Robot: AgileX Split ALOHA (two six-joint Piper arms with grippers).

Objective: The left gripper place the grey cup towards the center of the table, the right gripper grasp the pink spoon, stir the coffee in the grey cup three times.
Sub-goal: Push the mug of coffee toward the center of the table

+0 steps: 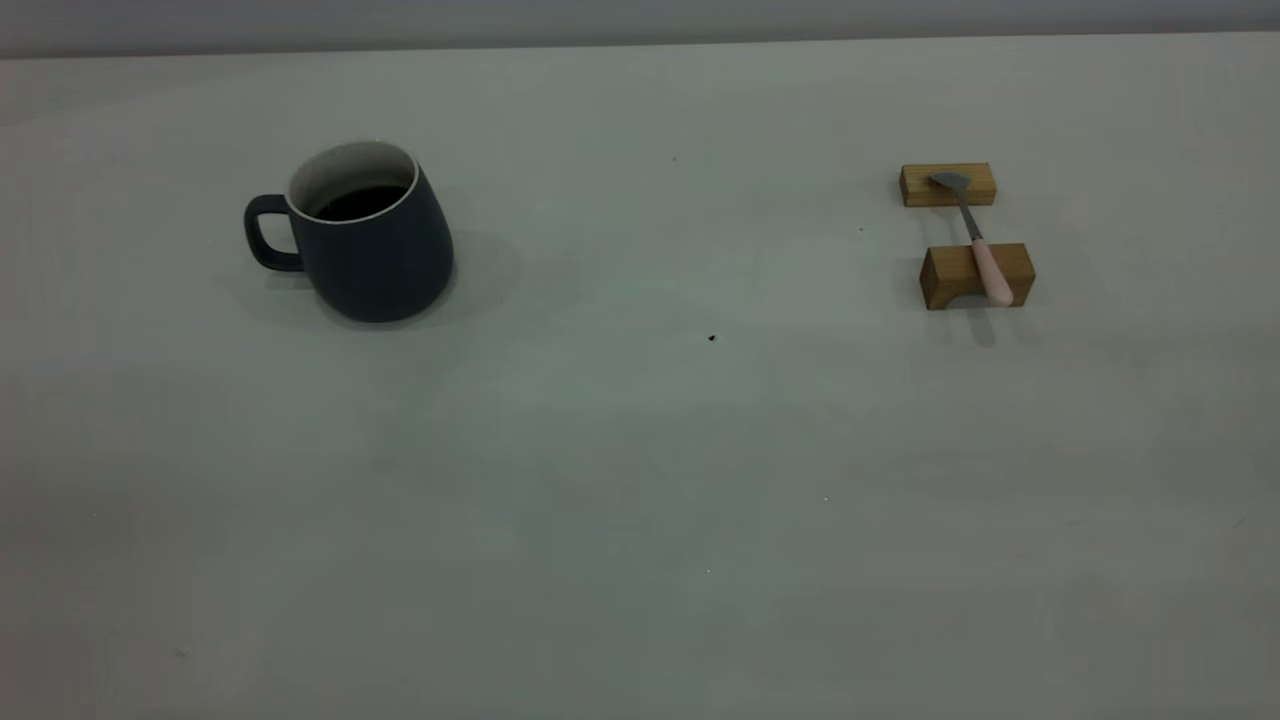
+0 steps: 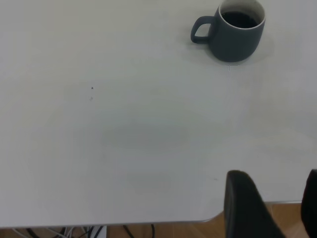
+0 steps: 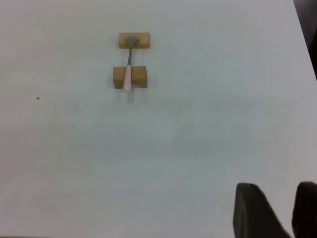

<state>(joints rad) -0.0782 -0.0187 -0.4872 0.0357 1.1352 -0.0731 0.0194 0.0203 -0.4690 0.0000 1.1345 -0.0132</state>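
The grey cup [image 1: 375,245] stands upright on the left part of the table [image 1: 640,480], handle pointing left, with dark coffee [image 1: 360,202] inside. In the left wrist view the grey cup [image 2: 237,32] is far from my left gripper [image 2: 275,174], which is open and empty over the table's near edge. The pink spoon [image 1: 982,250] lies across two wooden blocks on the right, bowl on the far block. The right wrist view shows the pink spoon [image 3: 129,69] well away from my right gripper [image 3: 276,191], whose fingers stand apart with nothing between them. Neither gripper appears in the exterior view.
Two tan wooden blocks carry the spoon: the far block [image 1: 948,185] and the near, notched block [image 1: 975,276]. A small dark speck [image 1: 711,338] marks the middle of the table. Bare tabletop separates the cup and the blocks.
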